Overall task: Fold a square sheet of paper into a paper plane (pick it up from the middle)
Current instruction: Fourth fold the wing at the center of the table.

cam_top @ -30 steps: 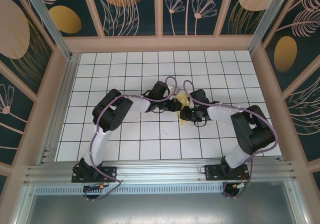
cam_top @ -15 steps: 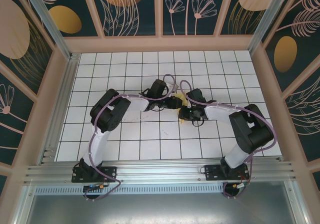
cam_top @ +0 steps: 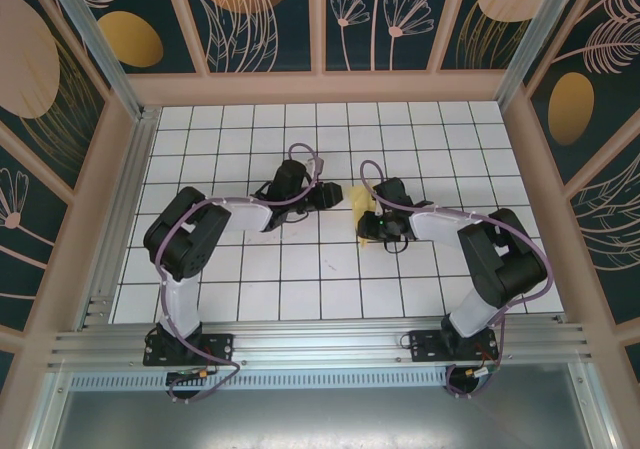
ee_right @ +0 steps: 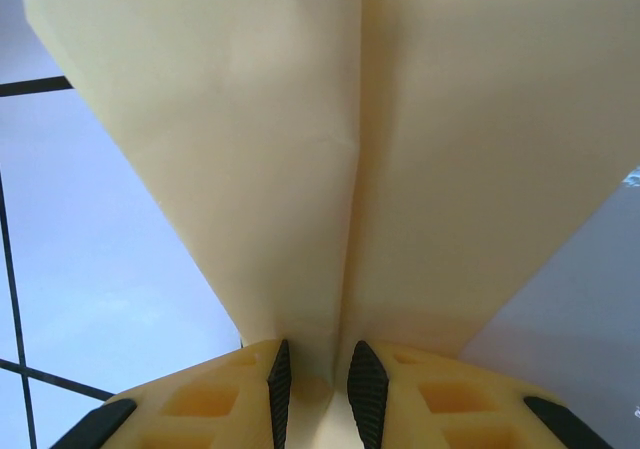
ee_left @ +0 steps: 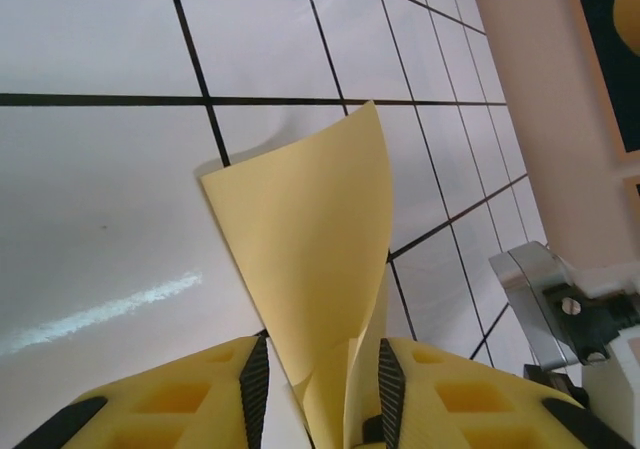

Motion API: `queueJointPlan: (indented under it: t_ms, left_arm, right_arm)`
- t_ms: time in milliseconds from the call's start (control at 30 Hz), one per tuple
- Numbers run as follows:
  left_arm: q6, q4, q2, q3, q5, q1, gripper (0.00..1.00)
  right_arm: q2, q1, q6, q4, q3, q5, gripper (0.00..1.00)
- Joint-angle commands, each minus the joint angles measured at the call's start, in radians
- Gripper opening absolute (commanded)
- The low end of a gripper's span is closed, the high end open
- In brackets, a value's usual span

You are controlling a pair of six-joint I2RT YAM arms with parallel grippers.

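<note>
The pale yellow sheet of paper (cam_top: 359,203) is folded along a middle crease, and its two flaps spread upward. My right gripper (cam_top: 369,229) is shut on the fold near the table's centre. In the right wrist view the paper (ee_right: 350,119) fans out from between the pinching jaws of the right gripper (ee_right: 318,384). My left gripper (cam_top: 334,197) stands just left of the paper. In the left wrist view the left gripper (ee_left: 320,399) is open, and a curled pointed flap of paper (ee_left: 310,239) rises loosely between its pads (ee_left: 255,389) with a gap on each side.
The white gridded table (cam_top: 250,279) is walled by a wooden frame (cam_top: 520,169) on three sides. An aluminium rail (cam_top: 320,344) carries the arm bases along the near edge. The right arm's metal wrist part (ee_left: 560,304) shows close to the left gripper.
My left gripper opened off the paper and drew back to the left, its arm swinging left with it. The right gripper kept its hold on the fold in about the same place.
</note>
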Motion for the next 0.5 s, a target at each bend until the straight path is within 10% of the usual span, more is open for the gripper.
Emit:
queueJointPlan:
  t_ms: [0,467]
  left_arm:
    - [-0.016,0.076,-0.001,-0.015,0.047,-0.023,0.38]
    - [0.055,-0.002,0.157,0.127,0.087,-0.059,0.28]
  right_arm:
    - [0.083,-0.006,0.008,-0.096,-0.056,0.037,0.28]
    - [0.090,-0.009,0.010,-0.098,-0.053,0.032,0.27]
